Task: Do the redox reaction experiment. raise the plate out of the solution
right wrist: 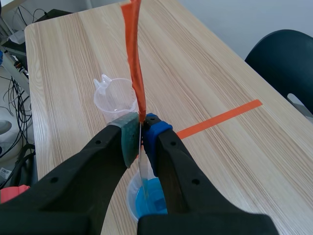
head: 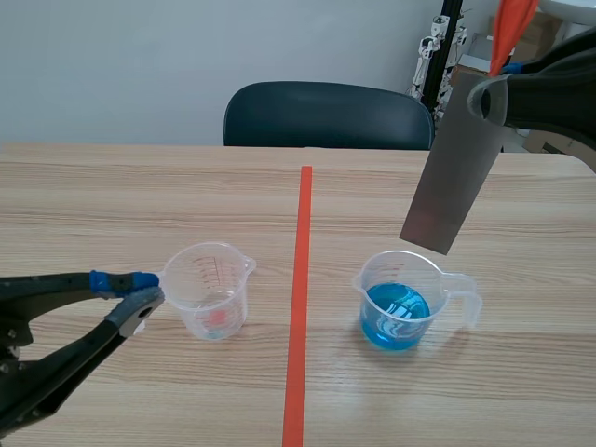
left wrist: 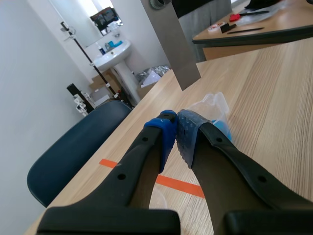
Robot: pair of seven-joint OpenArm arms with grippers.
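A grey metal plate (head: 452, 172) with an orange tab (head: 510, 28) on top hangs tilted in the air, and my right gripper (head: 489, 98) is shut on its upper end. Its lower edge is clear of the liquid, above the far rim of the clear beaker of blue solution (head: 400, 298). In the right wrist view the plate (right wrist: 141, 164) shows edge-on between the pads of the right gripper (right wrist: 142, 128), with the blue beaker (right wrist: 149, 200) below. My left gripper (head: 135, 296) is up in the air, shut on nothing, beside the empty clear beaker (head: 209, 289). In the left wrist view, the plate (left wrist: 173, 44) hangs ahead of the left gripper (left wrist: 175, 125).
An orange tape line (head: 300, 307) runs down the table between the two beakers. A dark blue chair (head: 326, 112) stands behind the far edge. Stands and boxes (head: 438, 47) clutter the back right corner of the room.
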